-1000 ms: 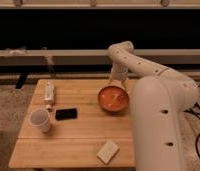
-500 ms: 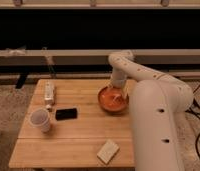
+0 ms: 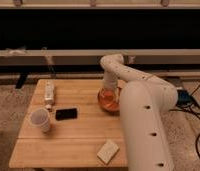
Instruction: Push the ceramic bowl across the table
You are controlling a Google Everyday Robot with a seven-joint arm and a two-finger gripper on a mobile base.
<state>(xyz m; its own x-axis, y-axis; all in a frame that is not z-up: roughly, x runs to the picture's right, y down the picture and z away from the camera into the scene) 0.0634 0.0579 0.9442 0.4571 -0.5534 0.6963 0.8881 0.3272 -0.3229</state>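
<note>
The orange ceramic bowl (image 3: 109, 101) sits on the light wooden table (image 3: 73, 135) near its right edge, partly hidden by my white arm. My gripper (image 3: 110, 89) reaches down from the far side and stands at the bowl's far rim, over its inside. The bowl rests flat on the table top.
A whitish cup (image 3: 40, 120) stands at the left. A black phone (image 3: 66, 114) lies beside it. A white box-like item (image 3: 49, 93) lies at the back left. A pale pad (image 3: 108, 151) lies at the front. My arm's large body (image 3: 143, 130) covers the table's right side.
My gripper has come down from behind the bowl to its far rim, and the arm has swung slightly to the left. The bowl has barely shifted.
</note>
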